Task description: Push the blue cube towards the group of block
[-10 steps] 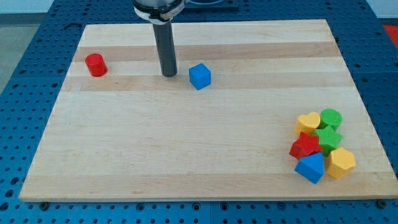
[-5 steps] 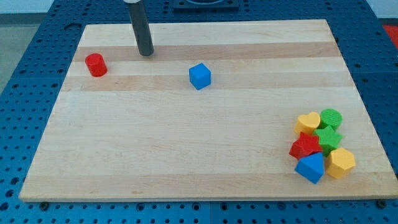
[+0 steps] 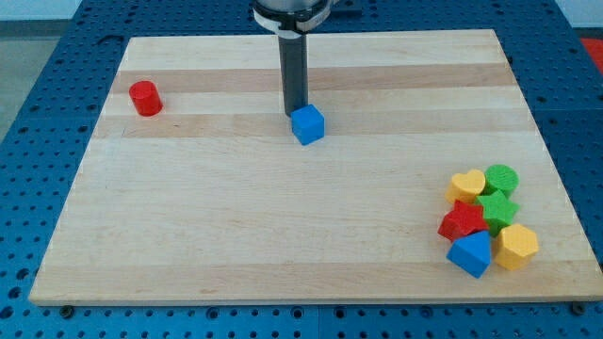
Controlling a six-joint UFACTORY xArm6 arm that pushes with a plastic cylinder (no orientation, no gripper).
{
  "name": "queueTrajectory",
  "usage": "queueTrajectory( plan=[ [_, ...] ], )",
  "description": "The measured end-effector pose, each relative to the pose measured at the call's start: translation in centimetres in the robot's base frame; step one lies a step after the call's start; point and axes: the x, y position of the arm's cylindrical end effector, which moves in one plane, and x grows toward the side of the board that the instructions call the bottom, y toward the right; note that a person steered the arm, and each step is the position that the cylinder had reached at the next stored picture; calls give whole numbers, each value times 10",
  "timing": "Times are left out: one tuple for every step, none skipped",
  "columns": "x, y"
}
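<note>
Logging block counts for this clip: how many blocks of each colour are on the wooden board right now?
Blue: 2, the blue cube and a blue block in the group.
Red: 2, the red cylinder and a red block.
Yellow: 2, at and.
Green: 2, at and.
Total: 8.

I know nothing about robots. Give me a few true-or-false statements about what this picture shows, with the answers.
1. My tip is right at the blue cube, on its upper-left side in the view. True.
2. The red cylinder sits inside the cluster of blocks. False: it stands alone near the view's top left.
3. The cluster lies near the view's bottom right of the wooden board. True.
4. The cluster holds no blue block. False: a blue block lies at its lower edge.
5. The blue cube already touches the cluster. False: bare board separates them.
</note>
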Motion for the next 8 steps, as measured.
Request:
queueTrajectory(
  plan=[
    [8, 2],
    [25, 4],
    [65, 12],
    [91, 23],
    [105, 39],
    [105, 42],
    [105, 55],
    [105, 76]
  ],
)
